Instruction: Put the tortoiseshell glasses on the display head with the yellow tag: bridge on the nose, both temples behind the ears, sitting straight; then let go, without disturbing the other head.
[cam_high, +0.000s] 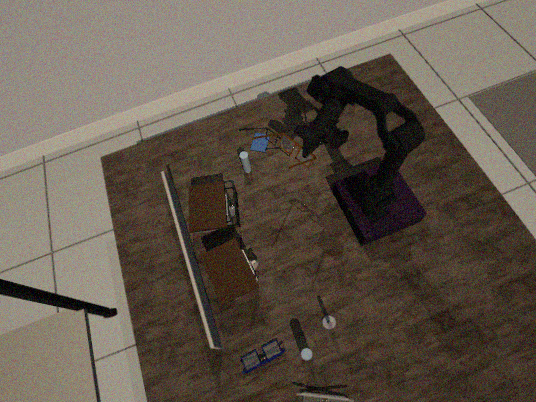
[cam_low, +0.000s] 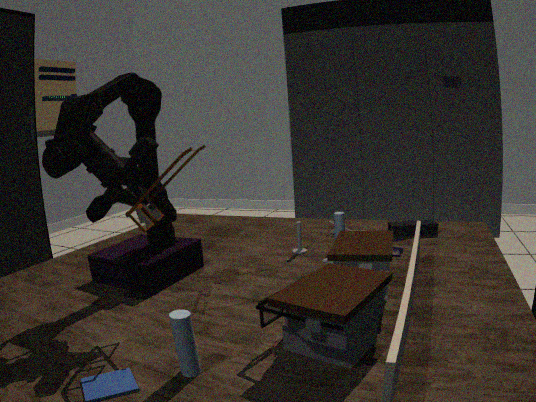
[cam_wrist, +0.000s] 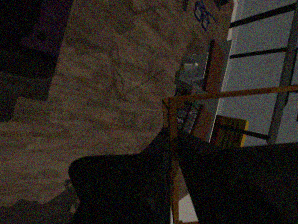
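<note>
The tortoiseshell glasses hang in the air, their temples slanting up and away in the exterior view. My gripper is shut on their front frame, near the arm's base side and well away from the heads. One display head has a brown top and wears black glasses. The other display head has a brown top and a pale face with no glasses that I can make out. I cannot tell which head bears the yellow tag.
A long upright board stands behind the heads. A pale blue cylinder and a blue card are near the head with black glasses. Blue glasses, another cylinder and a thin stand are at the far side.
</note>
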